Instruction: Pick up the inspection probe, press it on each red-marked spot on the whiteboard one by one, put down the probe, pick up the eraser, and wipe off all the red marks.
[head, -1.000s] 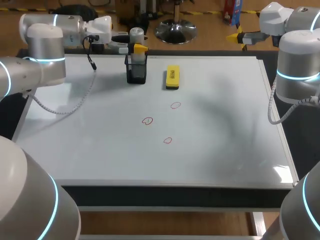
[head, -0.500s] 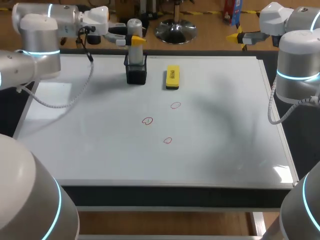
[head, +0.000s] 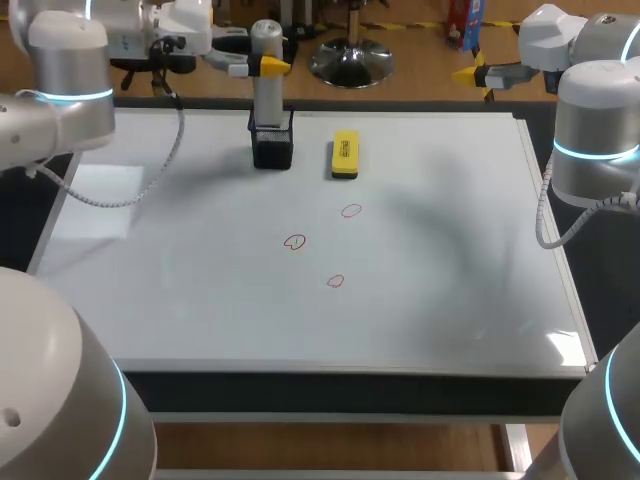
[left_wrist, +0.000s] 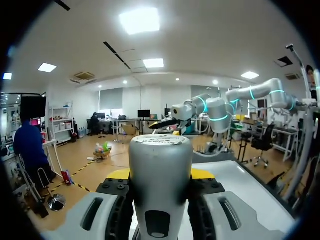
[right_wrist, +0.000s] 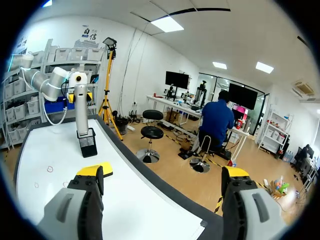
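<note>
Wooden floor (right_wrist: 165, 165), white walls (right_wrist: 145, 65), ceiling lights (left_wrist: 142, 20)

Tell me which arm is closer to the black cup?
Left. Left end effector grips the probe just above the black cup; right end effector hangs past the whiteboard's far edge.

My head camera looks down from above and behind onto the whiteboard (head: 200, 300), the black holder (head: 272, 150) at its far edge; my left wrist camera sits close behind the probe (left_wrist: 160, 180) over that holder; my right wrist camera sees the same holder from well off.
</note>
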